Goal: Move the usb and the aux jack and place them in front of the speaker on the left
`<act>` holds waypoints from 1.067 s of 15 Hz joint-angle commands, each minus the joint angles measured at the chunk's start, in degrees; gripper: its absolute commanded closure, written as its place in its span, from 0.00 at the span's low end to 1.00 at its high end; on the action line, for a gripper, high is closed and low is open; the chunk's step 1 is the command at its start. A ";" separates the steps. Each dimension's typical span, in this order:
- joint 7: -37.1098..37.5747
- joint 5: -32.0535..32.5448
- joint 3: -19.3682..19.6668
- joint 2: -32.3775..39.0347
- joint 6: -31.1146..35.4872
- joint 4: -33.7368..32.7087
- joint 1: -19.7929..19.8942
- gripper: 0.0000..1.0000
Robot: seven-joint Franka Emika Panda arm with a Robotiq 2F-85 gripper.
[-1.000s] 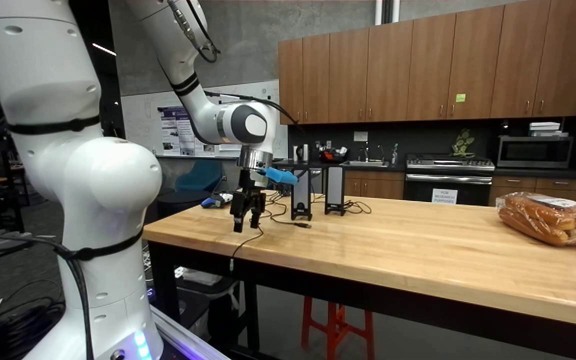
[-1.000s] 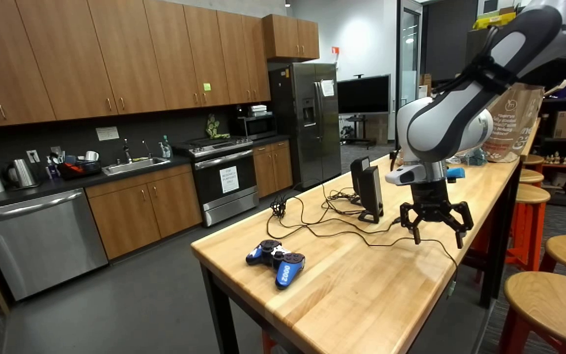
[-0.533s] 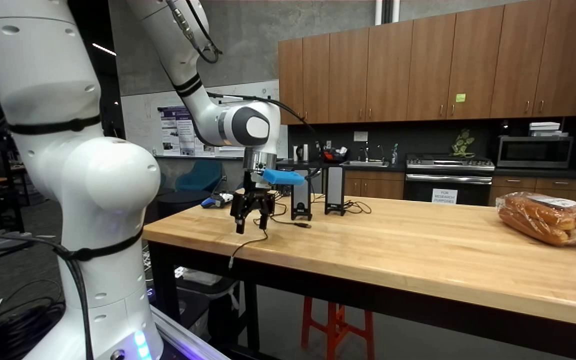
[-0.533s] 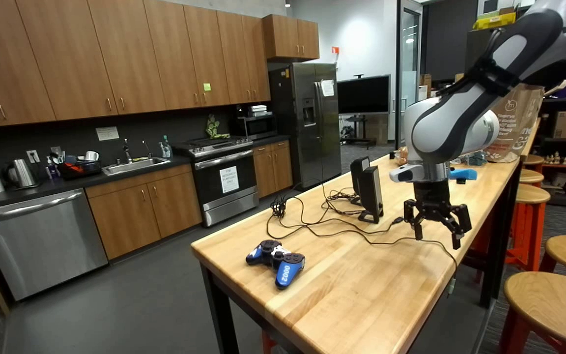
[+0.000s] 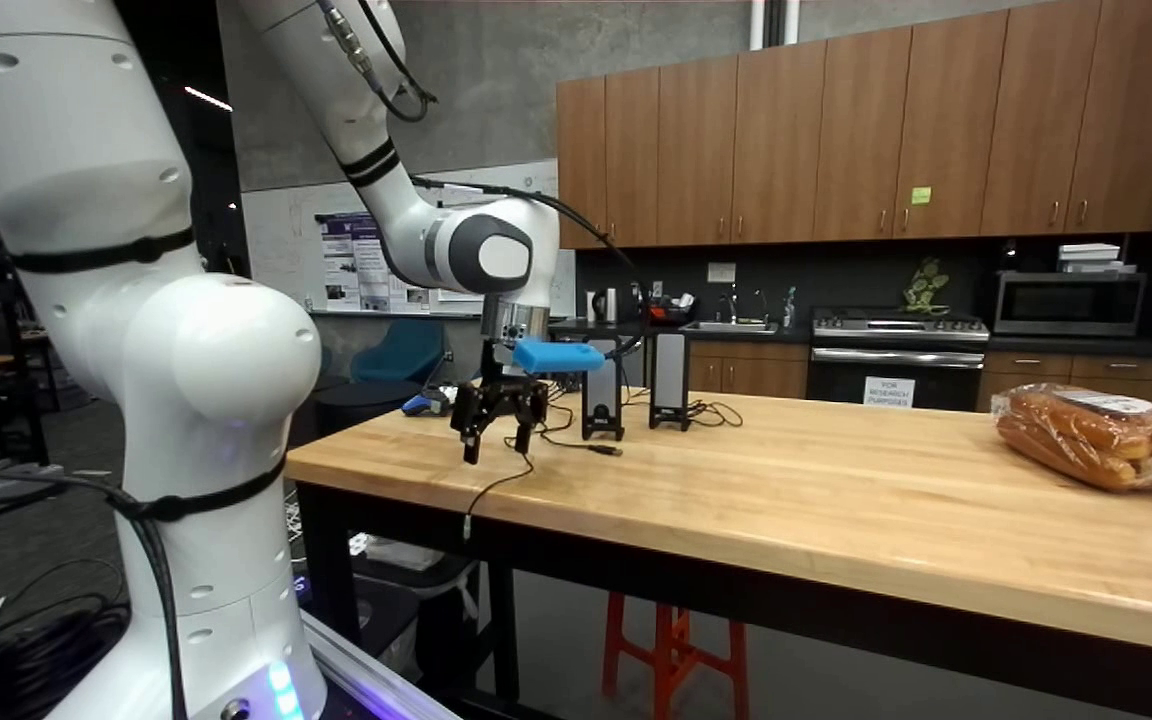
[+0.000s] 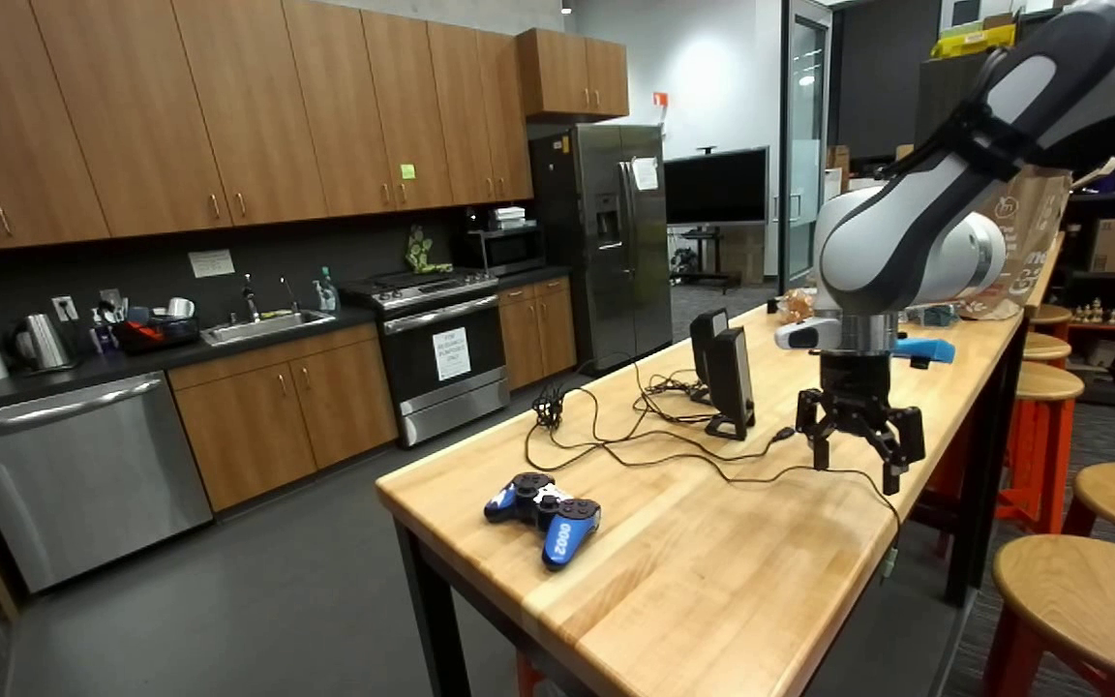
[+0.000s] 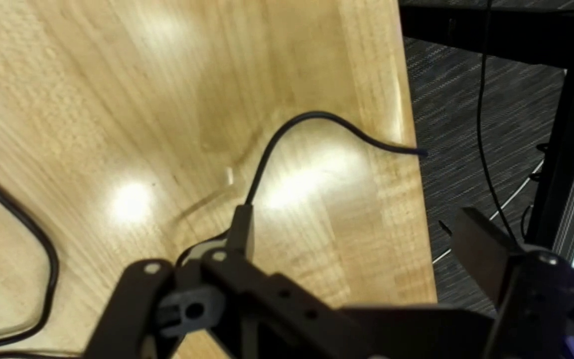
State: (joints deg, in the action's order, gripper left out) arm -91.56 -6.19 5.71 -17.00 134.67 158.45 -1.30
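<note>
Black two-fingered claw [image 6: 856, 472] points straight down above the pale wooden table [image 5: 786, 470], close to a long edge; fingers spread wide apart. Wrist view: a thin black cord [image 7: 317, 115] curves across the wood and over that edge, partly covered by one finger; contact between the two cannot be judged. Small, pale aux jack [image 6: 890, 561], at the end of that cord, hangs below the table top in both exterior views; detail too fine to read. Black USB plug [image 5: 606, 450] lies on the table, just in front of the tall, narrow, grey-faced black speaker on the left [image 5: 602, 385], upright. Matching speaker on the right [image 5: 669, 375] stands near it, also upright. In an exterior view, tangled dark cables [image 6: 549, 409] and a blue-and-black plastic game controller [image 6: 550, 501] lie toward the table's end. Brown bread in clear plastic [image 5: 1086, 435] rests well apart from the claw.
</note>
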 commanded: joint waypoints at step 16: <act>10.99 1.09 -0.22 2.96 7.97 0.36 0.11 0.00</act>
State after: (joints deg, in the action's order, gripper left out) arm -85.63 -7.87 6.25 -15.95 140.59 158.84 -2.31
